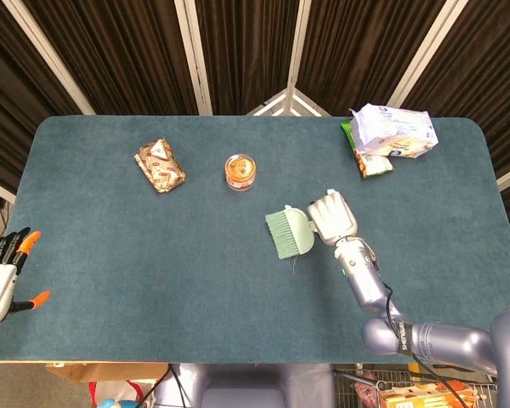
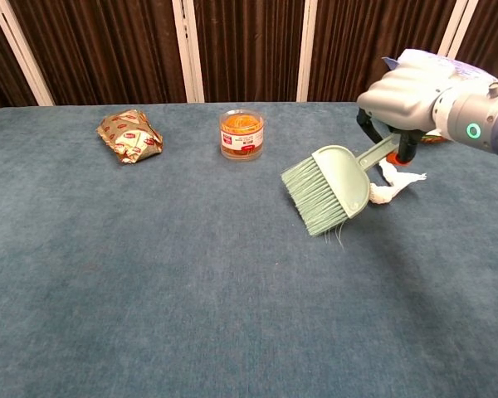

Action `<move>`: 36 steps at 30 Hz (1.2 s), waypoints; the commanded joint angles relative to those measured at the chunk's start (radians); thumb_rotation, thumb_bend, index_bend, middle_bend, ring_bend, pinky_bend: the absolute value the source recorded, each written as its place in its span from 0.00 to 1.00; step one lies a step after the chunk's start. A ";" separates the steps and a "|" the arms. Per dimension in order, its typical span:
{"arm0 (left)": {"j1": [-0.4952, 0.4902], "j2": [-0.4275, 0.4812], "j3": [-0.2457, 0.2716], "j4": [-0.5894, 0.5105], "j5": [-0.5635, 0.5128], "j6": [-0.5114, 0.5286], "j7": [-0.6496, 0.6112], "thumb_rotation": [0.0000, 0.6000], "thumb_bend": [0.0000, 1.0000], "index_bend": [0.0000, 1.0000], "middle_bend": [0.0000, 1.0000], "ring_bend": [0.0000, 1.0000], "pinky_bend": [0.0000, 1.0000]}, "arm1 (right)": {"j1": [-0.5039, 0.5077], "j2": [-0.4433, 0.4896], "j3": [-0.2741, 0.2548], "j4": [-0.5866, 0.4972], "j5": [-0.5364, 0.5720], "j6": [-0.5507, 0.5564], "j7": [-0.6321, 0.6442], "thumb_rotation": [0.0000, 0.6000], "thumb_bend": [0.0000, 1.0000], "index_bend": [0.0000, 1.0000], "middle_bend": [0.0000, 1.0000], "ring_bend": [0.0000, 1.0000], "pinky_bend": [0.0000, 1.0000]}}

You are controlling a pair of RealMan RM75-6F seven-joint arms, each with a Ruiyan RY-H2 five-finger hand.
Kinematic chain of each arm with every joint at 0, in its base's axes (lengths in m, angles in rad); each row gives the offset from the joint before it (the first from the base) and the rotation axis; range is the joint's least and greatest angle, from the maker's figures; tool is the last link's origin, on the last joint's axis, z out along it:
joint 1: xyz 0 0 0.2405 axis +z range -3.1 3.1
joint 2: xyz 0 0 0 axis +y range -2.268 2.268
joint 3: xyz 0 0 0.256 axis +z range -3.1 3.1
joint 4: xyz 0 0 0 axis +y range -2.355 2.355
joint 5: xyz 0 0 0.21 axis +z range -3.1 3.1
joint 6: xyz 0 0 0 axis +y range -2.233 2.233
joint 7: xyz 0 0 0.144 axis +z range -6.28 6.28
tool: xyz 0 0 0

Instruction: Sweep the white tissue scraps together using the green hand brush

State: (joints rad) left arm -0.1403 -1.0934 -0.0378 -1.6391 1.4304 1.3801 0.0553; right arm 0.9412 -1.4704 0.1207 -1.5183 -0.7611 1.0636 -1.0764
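Note:
My right hand (image 1: 331, 218) (image 2: 408, 97) grips the handle of the green hand brush (image 1: 289, 232) (image 2: 325, 188), which hangs low over the middle of the table with its bristles pointing down and left. One white tissue scrap (image 2: 392, 182) shows just right of the brush head in the chest view; the other scrap is hidden behind the brush. In the head view both scraps are covered by the brush and hand. My left hand (image 1: 2, 276) hangs open off the table's left edge.
A clear jar with orange contents (image 1: 240, 171) (image 2: 241, 133) stands behind the brush. A foil snack packet (image 1: 159, 165) (image 2: 129, 136) lies at the back left. Several packages (image 1: 389, 136) sit at the back right corner on the blue table (image 1: 153, 255).

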 commanded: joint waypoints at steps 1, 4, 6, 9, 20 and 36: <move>0.001 0.001 0.001 -0.001 -0.001 0.000 -0.001 1.00 0.00 0.00 0.00 0.00 0.00 | -0.002 -0.002 -0.018 0.039 -0.001 0.007 -0.016 1.00 0.59 0.67 1.00 1.00 0.97; 0.002 0.002 0.001 -0.003 0.002 0.004 0.001 1.00 0.00 0.00 0.00 0.00 0.00 | -0.004 0.016 -0.026 0.067 -0.001 0.024 -0.037 1.00 0.59 0.67 1.00 1.00 0.97; 0.003 0.002 0.003 -0.004 0.005 0.006 0.001 1.00 0.00 0.00 0.00 0.00 0.00 | -0.006 0.039 -0.030 0.082 0.001 0.039 -0.057 1.00 0.59 0.67 1.00 1.00 0.97; 0.004 0.002 0.004 -0.005 0.008 0.008 0.002 1.00 0.00 0.00 0.00 0.00 0.00 | -0.012 0.071 -0.028 0.093 0.012 0.057 -0.073 1.00 0.59 0.67 1.00 1.00 0.97; 0.004 -0.001 0.005 -0.005 0.017 0.015 0.007 1.00 0.00 0.00 0.00 0.00 0.00 | -0.055 0.210 -0.023 0.041 0.026 0.127 -0.085 1.00 0.60 0.67 1.00 1.00 0.97; 0.000 -0.008 0.007 -0.006 0.022 0.011 0.020 1.00 0.00 0.00 0.00 0.00 0.00 | -0.014 0.195 -0.016 -0.177 -0.097 0.116 -0.080 1.00 0.60 0.67 1.00 1.00 0.97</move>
State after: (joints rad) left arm -0.1403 -1.1016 -0.0307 -1.6447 1.4527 1.3909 0.0754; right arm 0.9182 -1.2524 0.1076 -1.7072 -0.8630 1.1888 -1.1481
